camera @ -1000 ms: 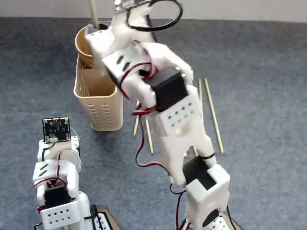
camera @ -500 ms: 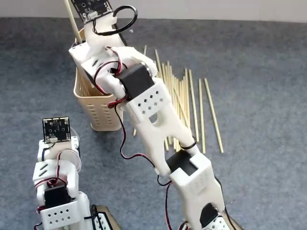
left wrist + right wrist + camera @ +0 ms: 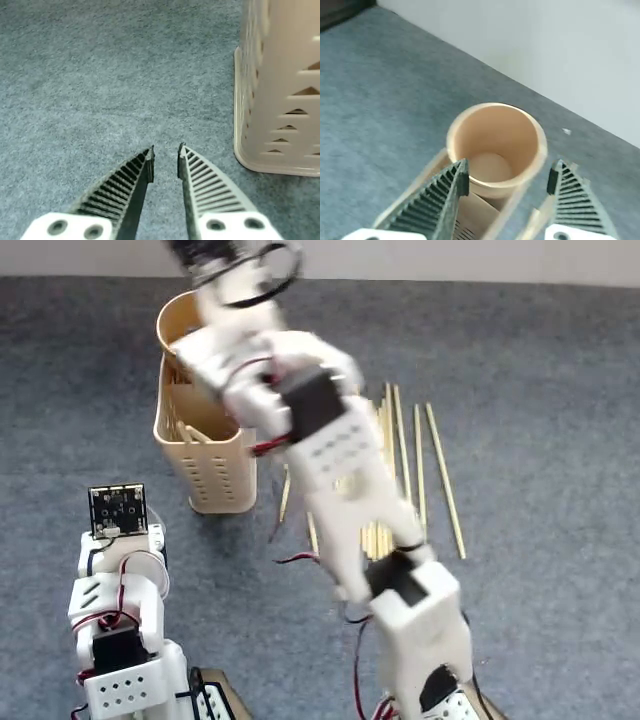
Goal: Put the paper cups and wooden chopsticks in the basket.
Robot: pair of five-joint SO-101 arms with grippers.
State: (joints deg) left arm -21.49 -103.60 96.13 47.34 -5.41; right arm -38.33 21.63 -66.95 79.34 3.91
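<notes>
**Right gripper empty over the basket, more chopsticks to fetch**

The right gripper [image 3: 508, 176] hangs above the far end of the basket [image 3: 215, 475] with its jaws spread wide and nothing between them; directly below it a paper cup [image 3: 492, 131] stands upright inside the basket; a few chopsticks [image 3: 188, 430] lean inside the basket's nearer part. A spread of loose chopsticks [image 3: 421, 465] lies on the grey table [image 3: 540, 390] beside the basket, partly hidden under the right arm; so the step in hand looks like the return trip between deliveries, with the job perhaps half done. The left gripper [image 3: 165, 150] hovers low over the table just beside the basket's wall, jaws a narrow gap apart, holding nothing. The next move likely calls for swinging the right arm back to the loose sticks, lowering the open jaws across one or a few, and closing squarely so that they do not roll or pivot.
</notes>
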